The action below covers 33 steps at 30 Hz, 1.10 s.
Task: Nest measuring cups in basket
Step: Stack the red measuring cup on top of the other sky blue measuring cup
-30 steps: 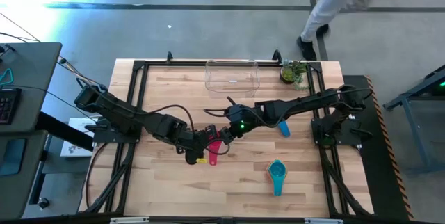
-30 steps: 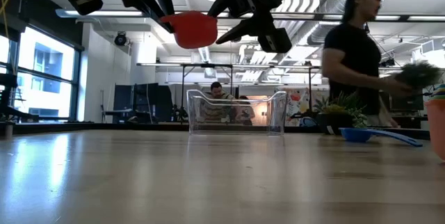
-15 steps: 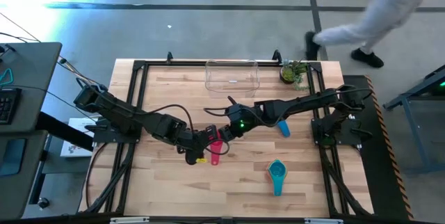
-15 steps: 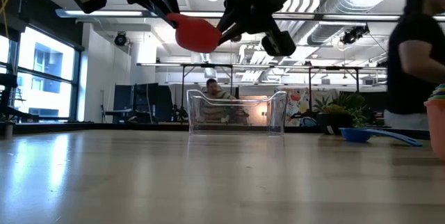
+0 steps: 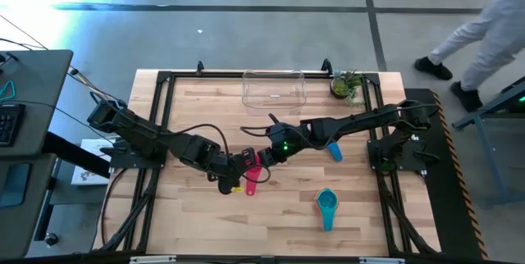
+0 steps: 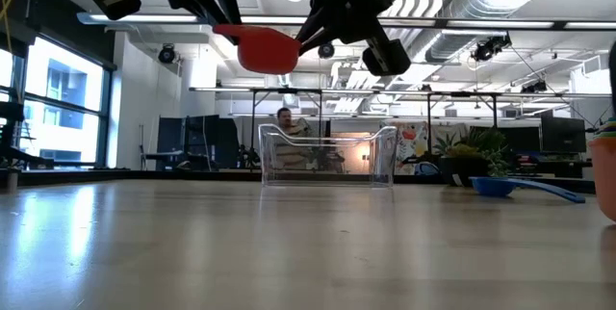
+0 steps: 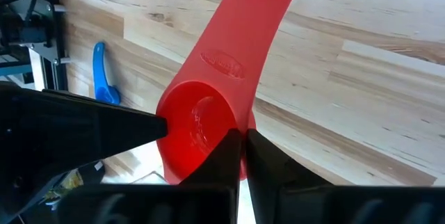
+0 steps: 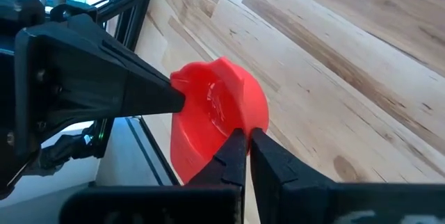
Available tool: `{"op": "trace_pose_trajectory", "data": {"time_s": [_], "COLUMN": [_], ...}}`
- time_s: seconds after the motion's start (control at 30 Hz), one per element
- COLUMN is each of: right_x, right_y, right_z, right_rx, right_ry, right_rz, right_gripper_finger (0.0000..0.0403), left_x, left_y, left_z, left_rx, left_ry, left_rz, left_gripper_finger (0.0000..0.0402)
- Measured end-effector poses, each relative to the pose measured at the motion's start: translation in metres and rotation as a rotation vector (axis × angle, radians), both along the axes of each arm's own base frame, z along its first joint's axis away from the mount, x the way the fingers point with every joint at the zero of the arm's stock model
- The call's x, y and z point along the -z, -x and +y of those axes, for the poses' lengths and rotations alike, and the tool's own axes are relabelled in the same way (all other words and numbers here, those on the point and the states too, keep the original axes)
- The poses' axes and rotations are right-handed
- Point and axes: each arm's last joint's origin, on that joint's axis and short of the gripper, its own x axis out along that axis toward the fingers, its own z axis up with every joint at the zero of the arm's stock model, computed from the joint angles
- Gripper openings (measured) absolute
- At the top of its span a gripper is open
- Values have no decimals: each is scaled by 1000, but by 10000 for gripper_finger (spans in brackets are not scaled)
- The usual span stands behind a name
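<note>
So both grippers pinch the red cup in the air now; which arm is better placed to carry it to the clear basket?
Probably right. The right gripper pinches the red cup on the side facing the basket; the left gripper lies farther away.

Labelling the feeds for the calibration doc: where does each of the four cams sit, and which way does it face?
High: overhead, straight down; whole table, both arms, clear basket at the far edge.
Low: table height, level towards the basket; both arms enter from above, red measuring cup held aloft.
Left wrist: on the left arm, past the left pincer at the cup.
Right wrist: on the right arm, past the right pincer at the same cup.
Shared: both wrist views show the red cup, with the other arm's pincer gripping it.
</note>
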Motion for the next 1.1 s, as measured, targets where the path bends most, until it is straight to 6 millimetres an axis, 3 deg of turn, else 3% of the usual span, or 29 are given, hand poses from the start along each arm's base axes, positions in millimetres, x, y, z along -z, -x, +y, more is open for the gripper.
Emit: {"op": "trace_pose_trajectory", "data": {"time_s": [0.3,0.73,1.1], "right_x": [-7,-43,-68], "right_y": [3,22,43], "right_z": [-4,-23,-41], "right_rx": [6,25,54], "right_ry": [-4,33,77], "right_rz": [-17,-112,-157], "right_gripper_finger": [9,11,12], "left_x": [-1,-3,-9], "left_y": [-1,-4,-13], "left_z": [-2,-4,-7], "left_rx": [-11,-135,-291], "left_ry": [-13,55,334], "left_rz": [-31,-95,-194], "left_gripper_finger": [2,1,1]}}
